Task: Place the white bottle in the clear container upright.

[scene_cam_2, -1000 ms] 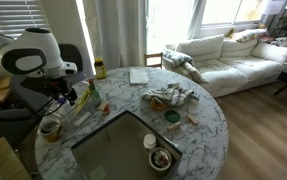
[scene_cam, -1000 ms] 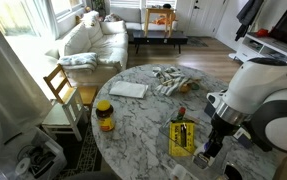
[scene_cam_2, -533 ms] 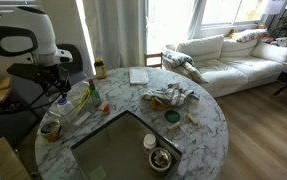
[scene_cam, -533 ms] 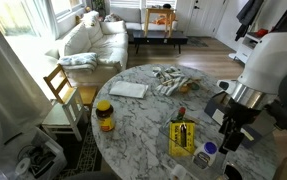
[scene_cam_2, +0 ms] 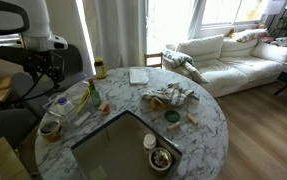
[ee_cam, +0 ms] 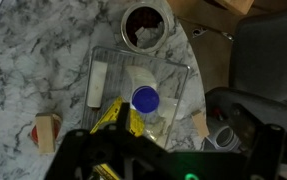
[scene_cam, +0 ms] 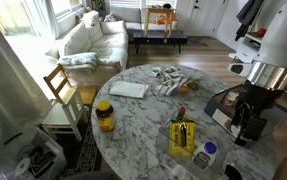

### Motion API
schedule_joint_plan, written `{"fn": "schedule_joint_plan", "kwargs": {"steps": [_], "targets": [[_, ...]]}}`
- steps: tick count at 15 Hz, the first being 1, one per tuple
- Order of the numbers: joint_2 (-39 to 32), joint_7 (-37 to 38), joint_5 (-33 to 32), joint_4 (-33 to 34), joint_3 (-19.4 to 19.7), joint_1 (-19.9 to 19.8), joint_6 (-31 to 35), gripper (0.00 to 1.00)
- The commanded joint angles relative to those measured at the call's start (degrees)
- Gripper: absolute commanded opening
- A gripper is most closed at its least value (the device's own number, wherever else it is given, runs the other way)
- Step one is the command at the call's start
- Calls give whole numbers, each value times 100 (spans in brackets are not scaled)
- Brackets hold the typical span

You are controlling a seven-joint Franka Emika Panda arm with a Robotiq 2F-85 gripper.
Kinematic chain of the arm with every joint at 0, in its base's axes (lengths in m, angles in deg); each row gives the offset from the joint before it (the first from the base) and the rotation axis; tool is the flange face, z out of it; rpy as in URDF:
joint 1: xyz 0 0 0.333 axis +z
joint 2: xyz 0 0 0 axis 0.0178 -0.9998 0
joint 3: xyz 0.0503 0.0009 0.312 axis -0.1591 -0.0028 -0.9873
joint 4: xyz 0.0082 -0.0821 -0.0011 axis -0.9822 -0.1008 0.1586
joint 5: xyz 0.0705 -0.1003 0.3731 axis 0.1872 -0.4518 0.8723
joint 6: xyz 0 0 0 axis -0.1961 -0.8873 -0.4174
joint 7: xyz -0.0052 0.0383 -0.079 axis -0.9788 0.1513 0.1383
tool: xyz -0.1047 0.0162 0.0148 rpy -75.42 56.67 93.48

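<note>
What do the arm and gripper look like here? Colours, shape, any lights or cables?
Arm: bulky, rounded white links, with dark joint sections visible in both exterior views. A silver-grey collar sits above the gripper, which is all black. The wrist view shows the gripper's dark body with a faint green glow. No markings can be made out, but a dark cable loops from the gripper.

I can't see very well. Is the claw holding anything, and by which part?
Nothing is held. The claw hangs empty above the table, and the white bottle stands by itself, apart from it.
</note>
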Motion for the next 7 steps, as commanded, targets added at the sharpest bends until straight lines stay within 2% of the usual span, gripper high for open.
{"fn": "schedule_joint_plan", "kwargs": {"steps": [1, 2, 7], "targets": [[335, -216, -110, 69, 142, 0, -404, 100], [135, -71, -23, 73, 71, 31, -169, 100], [260, -116, -24, 106, 118, 28, -282, 100]]}}
